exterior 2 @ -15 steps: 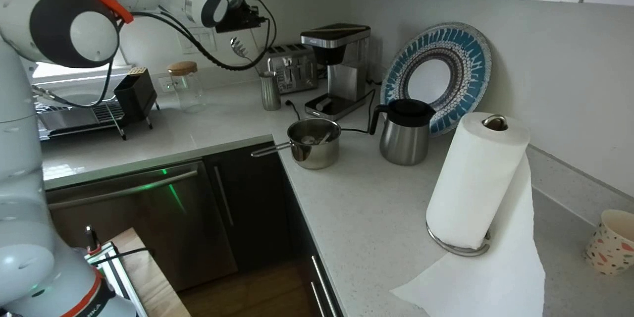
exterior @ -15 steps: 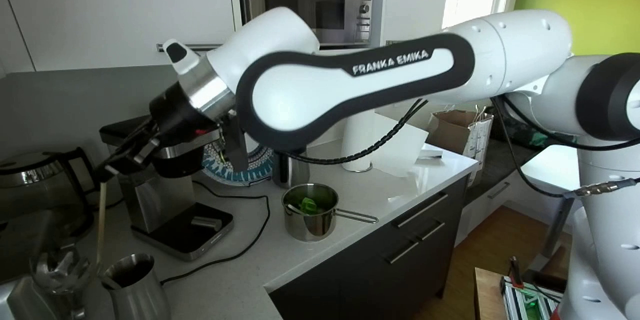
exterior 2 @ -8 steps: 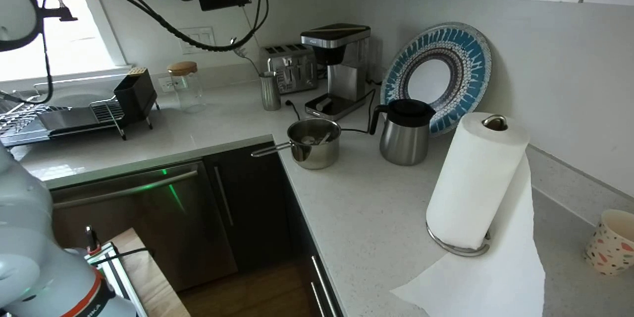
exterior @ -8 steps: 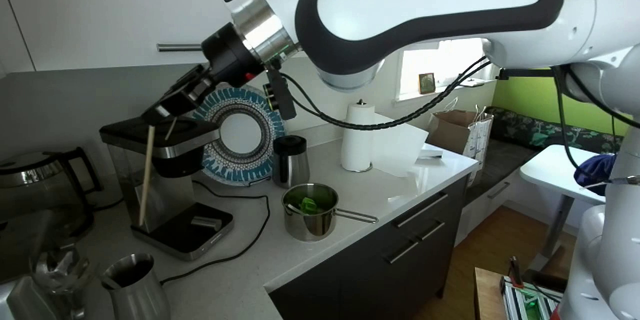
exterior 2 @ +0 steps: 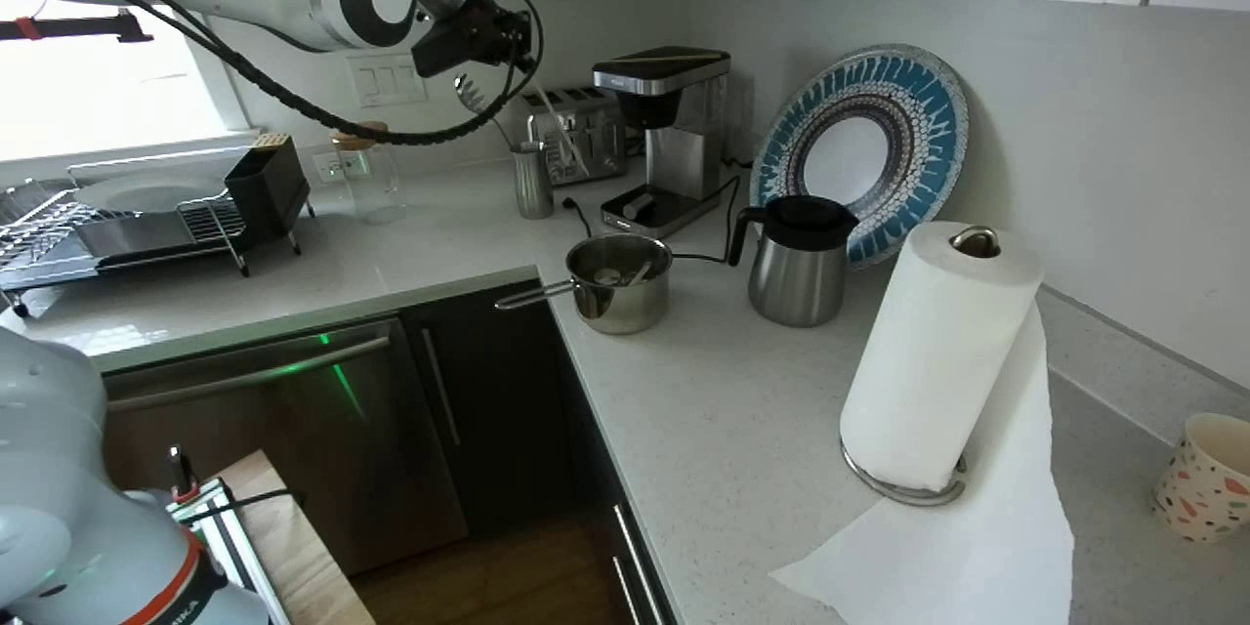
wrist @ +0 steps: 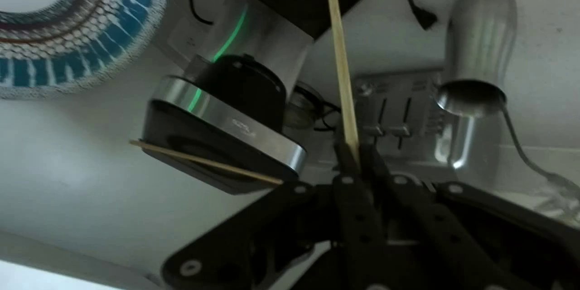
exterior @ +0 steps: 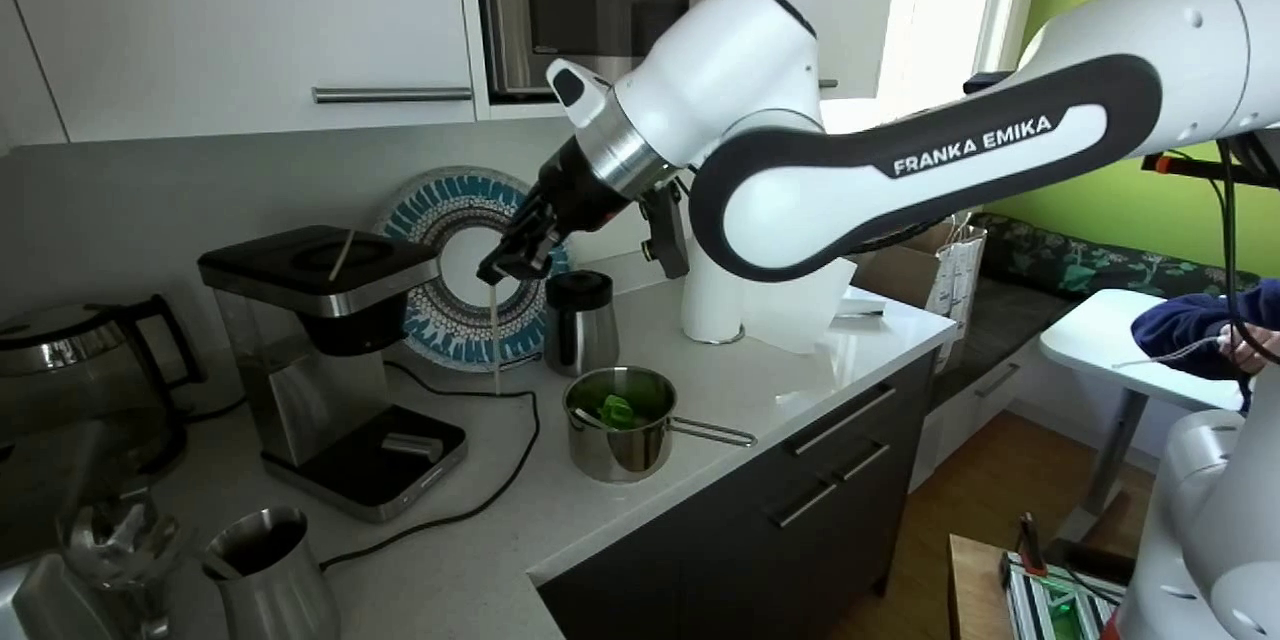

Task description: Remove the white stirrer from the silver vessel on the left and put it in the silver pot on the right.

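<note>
Done: stirrer (wrist: 342, 63) out of vessel (wrist: 482, 41) | my fingers (wrist: 351, 199) pinch it | todo: into pot (exterior: 610, 455) by inner corner of counter (exterior: 440, 580)

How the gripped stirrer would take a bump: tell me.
Likely stiff: the stirrer runs straight along its visible length. Probably light, being so thin. It may pivot if bumped, since the gripper holds it near its upper end.

Coffee machine (exterior 2: 684, 161) on surface (exterior 2: 703, 469), thin stick (wrist: 206, 161) lying across its top, toaster (exterior 2: 603, 142) near it. Plate (exterior 2: 854, 156) stands on edge just beside jug (exterior 2: 801, 271). Paper roll (exterior 2: 942, 352) trails loose sheet (exterior 2: 937, 566); patterned cup (exterior 2: 1206, 479) near it.
</note>
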Robot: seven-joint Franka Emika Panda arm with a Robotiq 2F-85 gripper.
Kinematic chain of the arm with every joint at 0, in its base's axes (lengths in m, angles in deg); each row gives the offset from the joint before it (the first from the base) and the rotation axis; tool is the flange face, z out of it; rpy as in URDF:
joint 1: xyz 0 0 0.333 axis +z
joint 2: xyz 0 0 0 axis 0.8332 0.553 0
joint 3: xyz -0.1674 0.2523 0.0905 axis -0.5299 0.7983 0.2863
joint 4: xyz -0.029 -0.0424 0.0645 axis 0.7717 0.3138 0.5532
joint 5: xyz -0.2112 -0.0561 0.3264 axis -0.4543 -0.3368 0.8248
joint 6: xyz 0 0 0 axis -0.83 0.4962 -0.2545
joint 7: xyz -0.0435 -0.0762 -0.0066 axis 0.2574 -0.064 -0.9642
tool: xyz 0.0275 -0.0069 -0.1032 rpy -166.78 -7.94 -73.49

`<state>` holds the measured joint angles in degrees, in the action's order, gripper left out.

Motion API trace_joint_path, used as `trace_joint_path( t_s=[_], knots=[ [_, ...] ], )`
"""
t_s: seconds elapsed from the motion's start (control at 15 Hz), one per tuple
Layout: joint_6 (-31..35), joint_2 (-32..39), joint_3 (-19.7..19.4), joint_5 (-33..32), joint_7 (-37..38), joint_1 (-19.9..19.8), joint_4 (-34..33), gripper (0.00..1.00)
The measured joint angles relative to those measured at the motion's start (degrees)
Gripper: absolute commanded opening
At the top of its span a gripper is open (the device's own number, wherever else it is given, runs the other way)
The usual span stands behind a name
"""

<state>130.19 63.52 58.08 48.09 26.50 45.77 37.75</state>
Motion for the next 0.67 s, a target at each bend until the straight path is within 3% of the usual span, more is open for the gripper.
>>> trace_joint_path(
  t_s=[0.27,0.47,0.53,0.67],
  knots=[
    [-0.4,-2.0,2.1,-19.0,12.9,-7.2,3.7,0.02],
    [-6.6,-3.1,5.0,-31.1,22.8,-10.8,4.9,0.02],
    [-9.5,-3.2,6.2,-34.4,25.7,-11.6,5.0,0.02],
    [-17.4,-2.8,5.2,-41.8,32.1,-8.8,5.0,0.02]
  ],
)
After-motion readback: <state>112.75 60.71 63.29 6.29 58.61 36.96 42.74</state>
